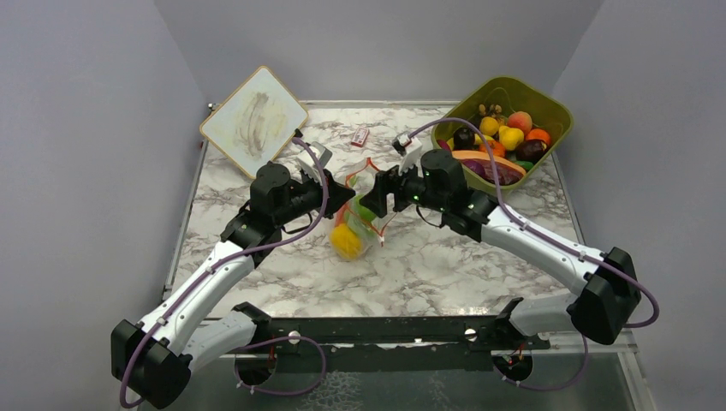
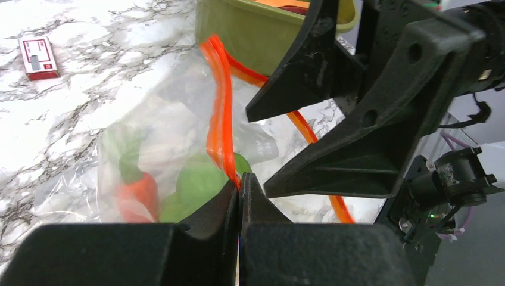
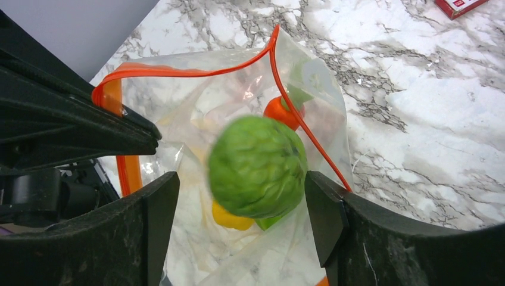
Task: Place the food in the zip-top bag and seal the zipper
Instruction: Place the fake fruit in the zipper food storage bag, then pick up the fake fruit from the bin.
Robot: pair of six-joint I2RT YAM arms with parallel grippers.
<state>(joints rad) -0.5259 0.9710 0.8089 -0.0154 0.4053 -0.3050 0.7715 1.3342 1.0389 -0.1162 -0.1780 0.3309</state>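
The clear zip-top bag [image 1: 363, 216] lies mid-table with its mouth held up and open. My left gripper [image 1: 345, 199] [image 2: 239, 182] is shut on the orange-red zipper [image 2: 220, 113] at the mouth edge. My right gripper [image 1: 382, 196] [image 3: 241, 192] is open just above the mouth. A blurred round green food [image 3: 257, 167] sits between its fingers, clear of the left finger. Inside the bag lie a yellow piece [image 1: 346, 241] [image 3: 229, 217], an orange carrot [image 3: 280, 111] [image 2: 140, 193] and green pieces [image 2: 199, 182]. The zipper [image 3: 196, 72] is unsealed.
An olive-green tub [image 1: 556, 116] [image 2: 256, 30] at the back right holds several more toy fruits and vegetables [image 1: 512, 137]. A small red-white packet [image 1: 360, 136] [image 2: 38, 56] lies behind the bag. A white board [image 1: 253, 121] leans at the back left.
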